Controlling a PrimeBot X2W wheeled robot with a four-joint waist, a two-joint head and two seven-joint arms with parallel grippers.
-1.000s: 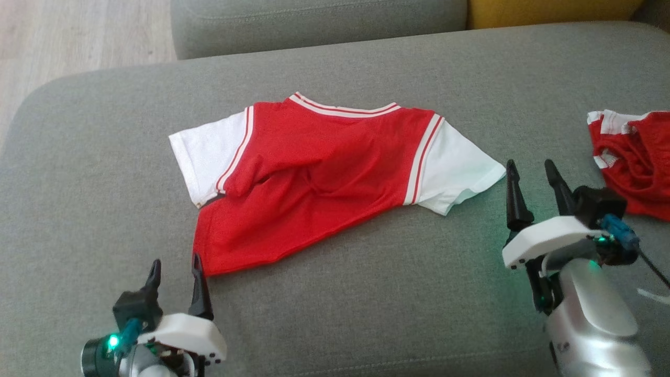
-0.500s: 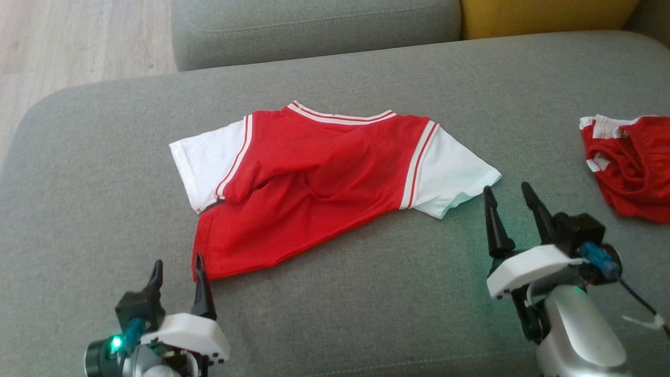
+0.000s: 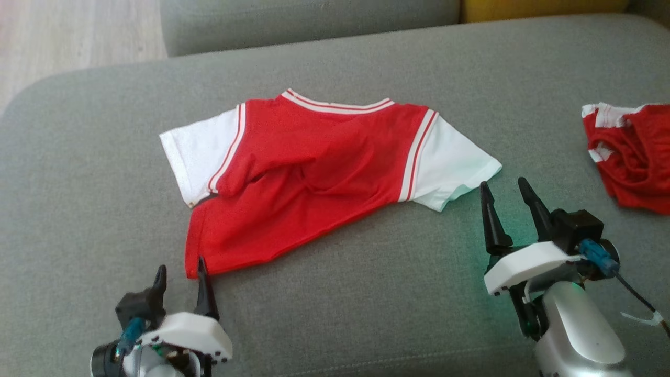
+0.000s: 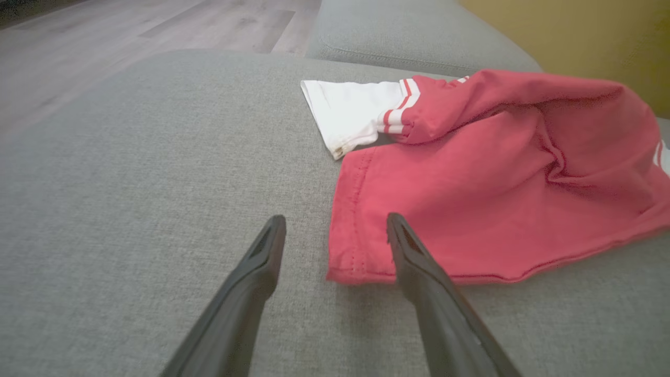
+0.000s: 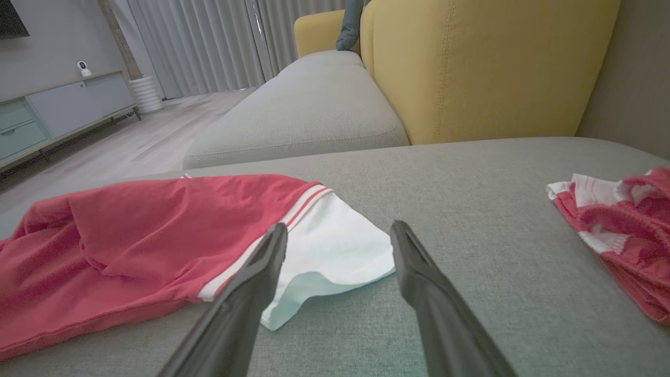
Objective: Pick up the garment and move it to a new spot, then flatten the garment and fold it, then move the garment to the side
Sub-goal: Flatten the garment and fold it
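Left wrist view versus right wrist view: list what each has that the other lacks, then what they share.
Left wrist view, not the right: the left hand, open, at a hem corner of the red shirt. Right wrist view, not the left: the right hand, open; a second red garment; curtains; a cabinet. Both: that shirt, the grey sofa and wooden floor.
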